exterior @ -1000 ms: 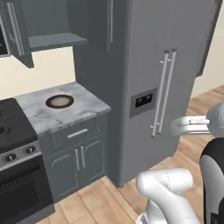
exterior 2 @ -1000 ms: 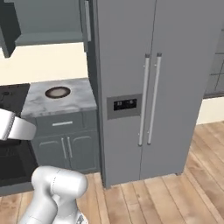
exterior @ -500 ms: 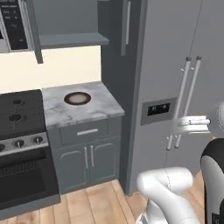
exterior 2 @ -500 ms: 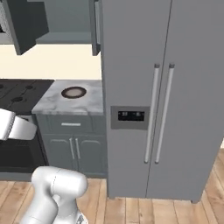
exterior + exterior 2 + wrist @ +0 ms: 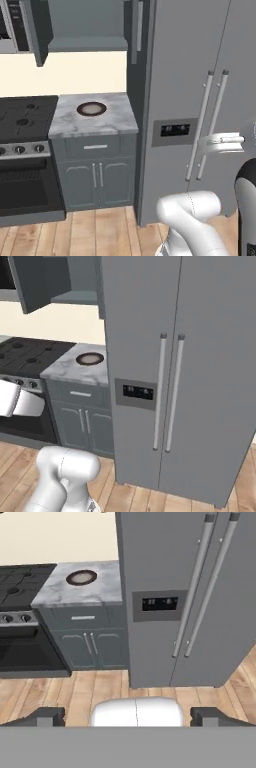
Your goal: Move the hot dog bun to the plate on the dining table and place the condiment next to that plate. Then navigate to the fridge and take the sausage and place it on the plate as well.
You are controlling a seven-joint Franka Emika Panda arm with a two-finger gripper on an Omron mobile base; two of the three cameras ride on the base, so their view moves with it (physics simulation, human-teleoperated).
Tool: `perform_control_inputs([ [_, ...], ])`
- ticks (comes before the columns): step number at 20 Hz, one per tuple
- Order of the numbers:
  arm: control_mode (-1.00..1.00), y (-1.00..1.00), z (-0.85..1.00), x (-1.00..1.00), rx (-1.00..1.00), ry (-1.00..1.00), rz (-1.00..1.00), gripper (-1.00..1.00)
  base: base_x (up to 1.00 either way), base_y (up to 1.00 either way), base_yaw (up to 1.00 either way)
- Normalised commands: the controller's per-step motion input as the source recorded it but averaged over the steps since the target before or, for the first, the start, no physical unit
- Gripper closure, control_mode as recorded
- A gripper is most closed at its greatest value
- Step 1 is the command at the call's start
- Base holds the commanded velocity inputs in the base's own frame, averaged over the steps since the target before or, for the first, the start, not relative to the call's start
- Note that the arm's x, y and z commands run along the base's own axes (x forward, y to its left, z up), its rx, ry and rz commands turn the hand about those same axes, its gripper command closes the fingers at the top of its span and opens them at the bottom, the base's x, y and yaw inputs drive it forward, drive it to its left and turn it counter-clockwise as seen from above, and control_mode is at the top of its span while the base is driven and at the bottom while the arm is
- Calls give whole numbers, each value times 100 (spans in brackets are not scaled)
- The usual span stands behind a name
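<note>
Grey fridge [image 5: 200, 597] doors closed, well beyond spread, empty fingers [image 5: 50, 716].

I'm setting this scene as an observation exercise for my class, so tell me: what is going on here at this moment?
A white robot arm on a driving base faces a tall grey two-door fridge in a kitchen. Both fridge doors are shut, and their long silver handles are untouched. The gripper hangs in front of the fridge with its jaws open and nothing between them. Beside the fridge, a small round dark-rimmed dish sits on a marble countertop, next to a black stove. The sausage step has not begun.
</note>
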Motion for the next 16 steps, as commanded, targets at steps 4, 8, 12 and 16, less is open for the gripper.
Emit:
perform_control_inputs([
  [4, 100, 0, 0, 0, 0, 0, 0, -100, -25, -46, 2],
  [8, 100, 0, 0, 0, 0, 0, 0, -100, -25, -26, -9],
  [12, 100, 0, 0, 0, 0, 0, 0, -100, -26, -29, -17],
  [16, 100, 0, 0, 0, 0, 0, 0, -100, -17, -62, -5],
])
